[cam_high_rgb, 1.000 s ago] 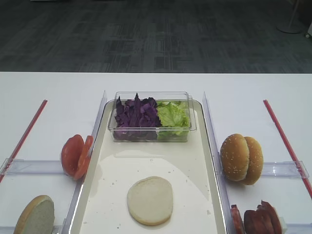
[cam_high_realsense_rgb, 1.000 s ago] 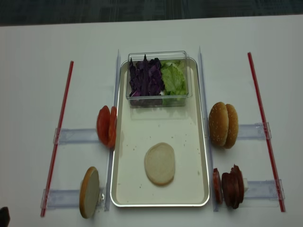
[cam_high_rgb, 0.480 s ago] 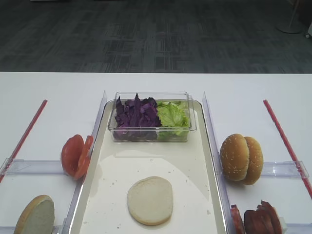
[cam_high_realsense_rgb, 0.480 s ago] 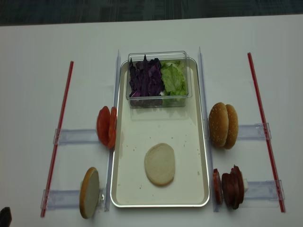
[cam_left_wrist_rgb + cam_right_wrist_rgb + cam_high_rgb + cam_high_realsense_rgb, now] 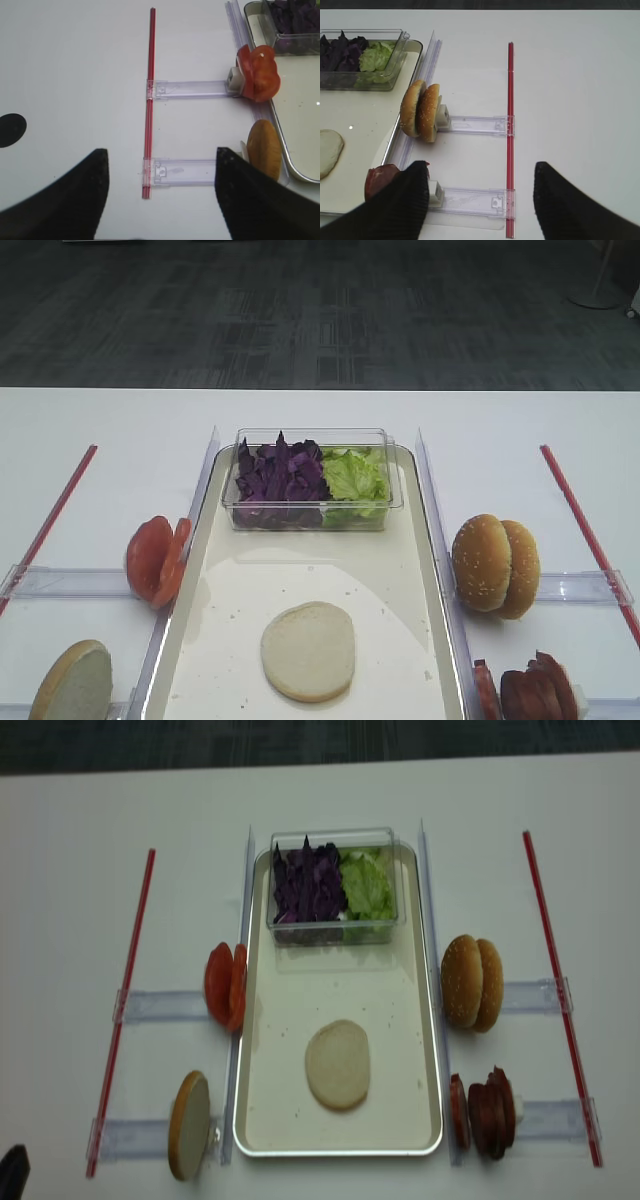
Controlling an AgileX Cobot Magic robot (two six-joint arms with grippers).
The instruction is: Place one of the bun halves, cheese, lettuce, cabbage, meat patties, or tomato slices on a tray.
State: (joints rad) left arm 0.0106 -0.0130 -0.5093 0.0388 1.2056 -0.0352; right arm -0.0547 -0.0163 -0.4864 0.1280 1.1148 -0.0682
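A flat cream bun half [image 5: 308, 651] [image 5: 338, 1064] lies on the long cream tray [image 5: 300, 570] [image 5: 340, 990], toward its near end. Another bun half [image 5: 189, 1124] [image 5: 263, 154] stands on edge left of the tray, behind it the tomato slices [image 5: 157, 560] [image 5: 258, 80]. Meat patties [image 5: 485, 1113] [image 5: 380, 180] stand at the near right. Purple cabbage [image 5: 280, 478] and green lettuce [image 5: 352, 478] fill a tub at the tray's far end. No cheese shows. My left gripper [image 5: 161, 150] hangs open over the bare table on the left. My right gripper [image 5: 481, 164] is open right of the patties.
The clear tub [image 5: 310, 480] sits across the tray's far end. Two sesame bun tops [image 5: 495, 565] [image 5: 421, 112] stand on edge right of the tray. Clear plastic rails [image 5: 192, 89] [image 5: 475, 124] and red strips [image 5: 149, 100] [image 5: 510, 125] lie on the white table on both sides.
A dark tip at the bottom-left corner of the realsense view has edged slightly further in. Nothing else has moved.
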